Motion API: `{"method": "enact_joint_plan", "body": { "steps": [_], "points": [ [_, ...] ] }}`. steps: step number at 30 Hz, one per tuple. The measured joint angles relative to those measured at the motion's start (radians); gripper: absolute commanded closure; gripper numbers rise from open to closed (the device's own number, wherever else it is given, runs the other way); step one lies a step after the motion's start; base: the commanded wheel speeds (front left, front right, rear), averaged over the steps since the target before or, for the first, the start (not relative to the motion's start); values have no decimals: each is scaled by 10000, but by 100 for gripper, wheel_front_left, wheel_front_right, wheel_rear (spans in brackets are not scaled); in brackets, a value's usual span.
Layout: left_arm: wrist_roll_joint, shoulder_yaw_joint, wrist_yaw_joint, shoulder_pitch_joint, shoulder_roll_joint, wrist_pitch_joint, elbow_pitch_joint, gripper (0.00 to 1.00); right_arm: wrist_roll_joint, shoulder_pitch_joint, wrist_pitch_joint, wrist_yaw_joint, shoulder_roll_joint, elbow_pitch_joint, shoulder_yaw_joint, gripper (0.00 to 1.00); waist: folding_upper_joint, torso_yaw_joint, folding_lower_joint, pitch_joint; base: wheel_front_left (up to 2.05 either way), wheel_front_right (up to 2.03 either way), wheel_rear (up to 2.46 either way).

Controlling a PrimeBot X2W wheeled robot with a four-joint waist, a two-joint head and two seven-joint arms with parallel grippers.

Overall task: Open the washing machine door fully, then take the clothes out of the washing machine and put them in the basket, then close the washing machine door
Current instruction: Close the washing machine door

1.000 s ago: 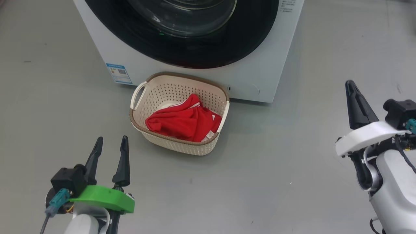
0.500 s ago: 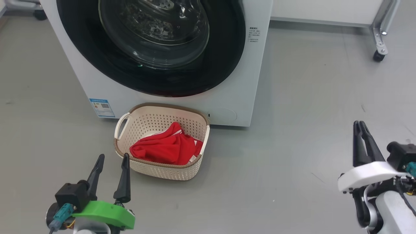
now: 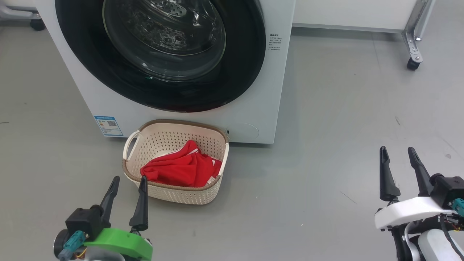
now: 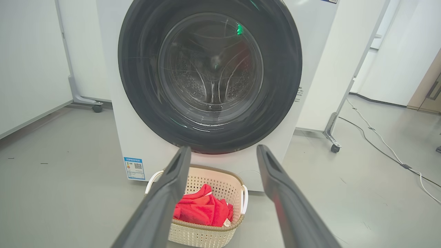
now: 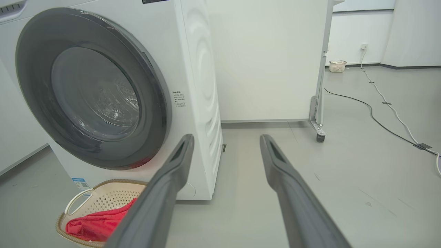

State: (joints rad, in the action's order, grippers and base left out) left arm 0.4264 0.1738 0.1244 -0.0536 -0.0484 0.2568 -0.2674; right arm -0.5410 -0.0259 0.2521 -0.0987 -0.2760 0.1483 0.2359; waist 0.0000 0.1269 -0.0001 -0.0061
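The left tool (image 3: 129,178) and right tool (image 3: 396,148) are hovering spread apart, empty, at the lower corners; clothes (image 3: 181,169) are lying in the basket (image 3: 183,196).

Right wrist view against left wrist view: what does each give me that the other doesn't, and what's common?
Right wrist, not left: the washing machine's white side panel and a second small basket far off by the wall.
Left wrist, not right: a head-on look through the glass at the drum and its ribs, plus a tan door at far right.
Both: the closed round door, the cream basket holding the red clothes, a cable on the floor, and each arm's own open hand: left hand, right hand.
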Motion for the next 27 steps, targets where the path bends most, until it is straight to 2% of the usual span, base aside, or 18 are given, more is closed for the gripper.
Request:
{"method": "enact_joint_plan", "body": {
  "steps": [21, 27],
  "points": [
    [-374, -71, 0, 25, 4, 0, 182, 0, 420, 666, 0, -21, 146, -773, -309, 0, 0, -104, 0, 61, 0, 0, 0],
    [-169, -109, 0, 28, 8, 0, 343, 0, 506, 807, 0, -21, 165, -844, -316, 0, 0, -119, 0, 47, 0, 0, 0]
  ]
}}
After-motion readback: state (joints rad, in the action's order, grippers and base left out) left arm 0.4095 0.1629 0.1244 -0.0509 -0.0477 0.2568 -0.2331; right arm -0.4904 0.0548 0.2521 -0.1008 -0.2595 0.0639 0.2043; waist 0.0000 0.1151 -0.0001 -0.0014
